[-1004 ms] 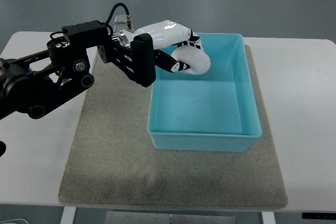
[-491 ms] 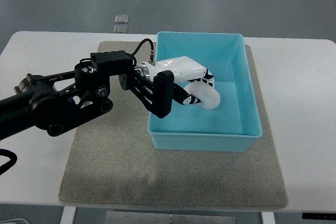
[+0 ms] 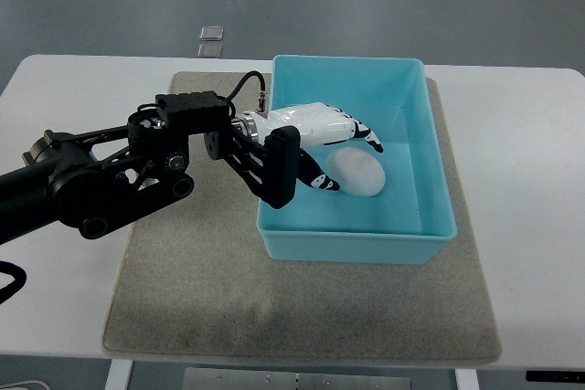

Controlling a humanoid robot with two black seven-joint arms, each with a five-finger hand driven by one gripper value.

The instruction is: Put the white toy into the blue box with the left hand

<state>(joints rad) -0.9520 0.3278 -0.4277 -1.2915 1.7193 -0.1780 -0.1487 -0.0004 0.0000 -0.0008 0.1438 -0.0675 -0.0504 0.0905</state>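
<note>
Top view shows the left hand [image 3: 334, 139] inside the blue box [image 3: 416, 235], fingers spread and holding nothing. Just below its fingertips (partly hidden by them) the white toy [image 3: 358, 173] lies on the box floor. No writing is readable.

White toy [image 3: 358, 173]; light blue box [image 3: 430, 157]; grey-beige mat [image 3: 183, 289]; white table [image 3: 539, 216]; left hand [image 3: 331, 134] white with black finger segments.
</note>
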